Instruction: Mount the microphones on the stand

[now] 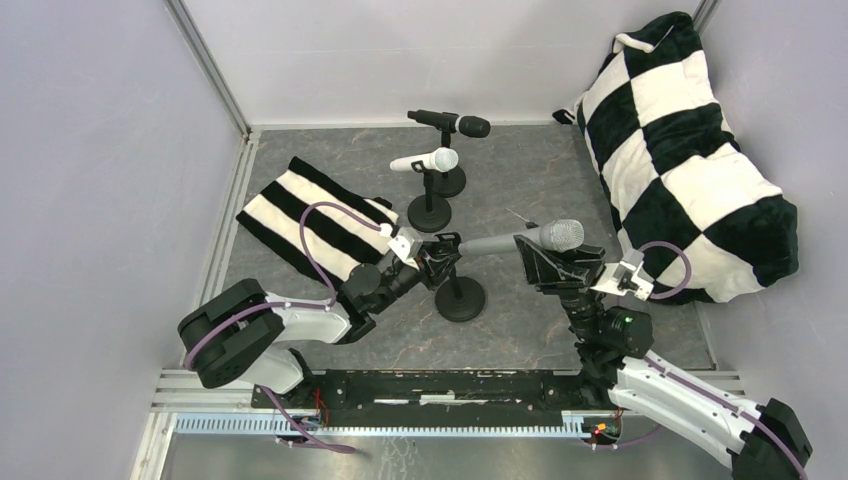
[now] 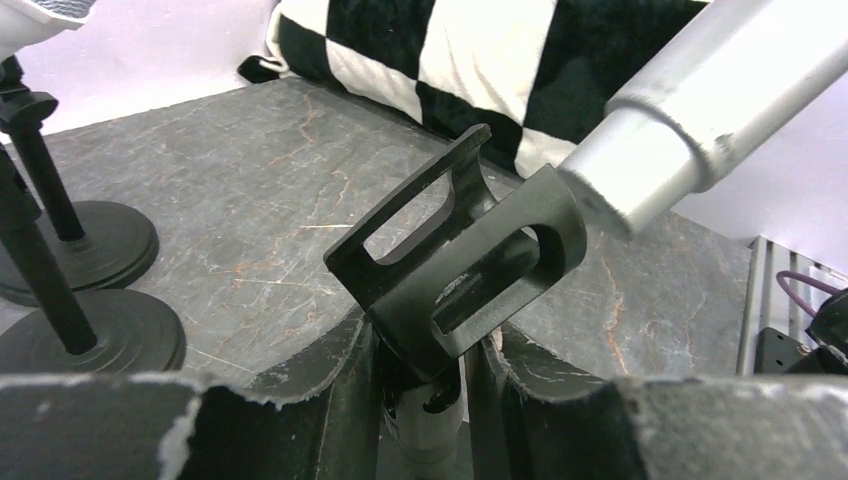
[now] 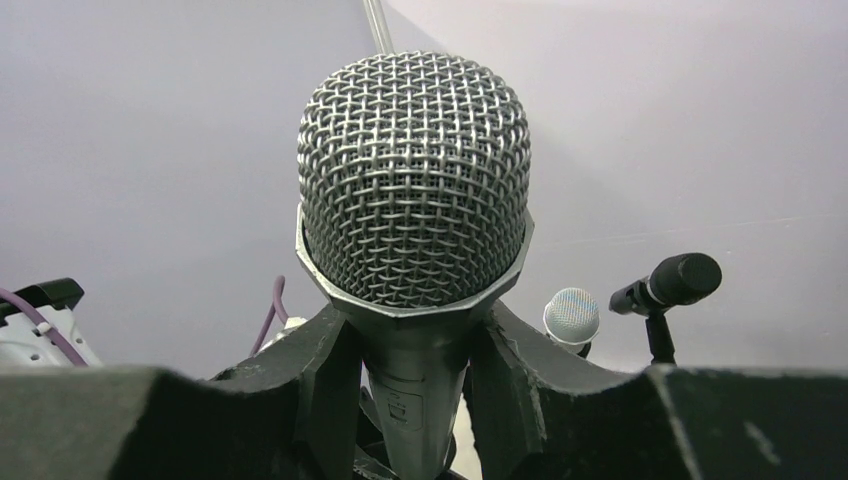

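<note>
The silver-grey microphone (image 1: 520, 240) is held aslant above the table, head end up, with my right gripper (image 1: 550, 262) shut on its body just behind the mesh head (image 3: 415, 190). Its tail end (image 2: 690, 120) touches the upper edge of the near stand's black clip (image 2: 460, 270). My left gripper (image 2: 425, 350) is shut on the post just under that clip, above the stand's round base (image 1: 460, 298). The white microphone (image 1: 425, 160) and the black microphone (image 1: 450, 122) each rest in a clip on their own stands farther back.
A black-and-white striped cloth (image 1: 310, 225) lies left of the stands. A large checkered cushion (image 1: 690, 150) fills the right side against the wall. The arms' mounting rail (image 1: 440, 385) runs along the near edge. Walls close in the back and the left.
</note>
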### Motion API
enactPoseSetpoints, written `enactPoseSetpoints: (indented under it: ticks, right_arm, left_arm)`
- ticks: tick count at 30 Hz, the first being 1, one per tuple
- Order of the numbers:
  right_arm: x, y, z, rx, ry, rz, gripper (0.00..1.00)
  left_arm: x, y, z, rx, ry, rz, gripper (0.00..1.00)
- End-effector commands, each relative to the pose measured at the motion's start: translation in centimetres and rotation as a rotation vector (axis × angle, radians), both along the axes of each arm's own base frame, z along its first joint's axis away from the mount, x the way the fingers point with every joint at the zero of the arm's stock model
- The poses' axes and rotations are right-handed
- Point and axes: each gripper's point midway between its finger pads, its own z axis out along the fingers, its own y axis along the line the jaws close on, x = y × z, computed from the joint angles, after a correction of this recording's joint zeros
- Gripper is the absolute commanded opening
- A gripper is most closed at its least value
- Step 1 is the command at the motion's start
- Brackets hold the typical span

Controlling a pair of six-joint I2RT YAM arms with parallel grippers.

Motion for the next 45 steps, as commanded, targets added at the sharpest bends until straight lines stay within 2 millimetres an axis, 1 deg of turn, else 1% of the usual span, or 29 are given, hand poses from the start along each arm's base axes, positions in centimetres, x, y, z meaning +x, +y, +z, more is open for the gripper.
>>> enactPoseSetpoints:
  ticks: [1,10,17,20,22,26,30,37,40,45]
  right_arm:
    - [-0.7,-0.3,2.8,0.036,-0.083,-0.003,0.00]
    - [-0.2,0.4,2.4,0.022,-0.078,-0.001,0.00]
    - [-0.2,1.0,2.7,0.010,-0.089,0.013,0.00]
    - [-0.2,1.8,2.3,-0.027,-0.089,0.035,0.00]
    - [-0.1,2.6,1.1,-0.078,-0.075,0.051,0.00]
    - [0.4,3.2,-2.5,-0.162,-0.027,0.044,0.00]
    - [1.1,4.0,-5.3,-0.251,0.028,0.041,0.00]
    - [2.0,5.0,-8.6,-0.349,0.121,0.054,0.00]
    - [1.7,5.8,-9.7,-0.383,0.130,0.095,0.00]
    - [1.6,5.8,-12.1,-0.396,0.175,0.113,0.00]
  left_arm:
    - [-1.2,-0.8,3.6,-0.144,-0.021,-0.078,0.19]
    - [-2.1,-1.6,3.4,-0.128,-0.031,-0.145,0.18]
    - [-2.2,-1.7,3.0,-0.121,-0.026,-0.152,0.18]
    - [-2.2,-1.6,3.0,-0.128,-0.025,-0.148,0.18]
    - [-2.2,-1.6,3.1,-0.132,-0.024,-0.147,0.18]
    - [-2.2,-1.8,3.2,-0.129,-0.020,-0.155,0.18]
    - [-2.2,-2.5,3.0,-0.097,-0.021,-0.181,0.17]
    - [-2.2,-3.1,2.7,-0.039,-0.037,-0.196,0.15]
    - [-2.3,-3.3,2.9,-0.039,-0.042,-0.208,0.15]
    - [-2.6,-3.6,3.1,-0.046,-0.048,-0.231,0.15]
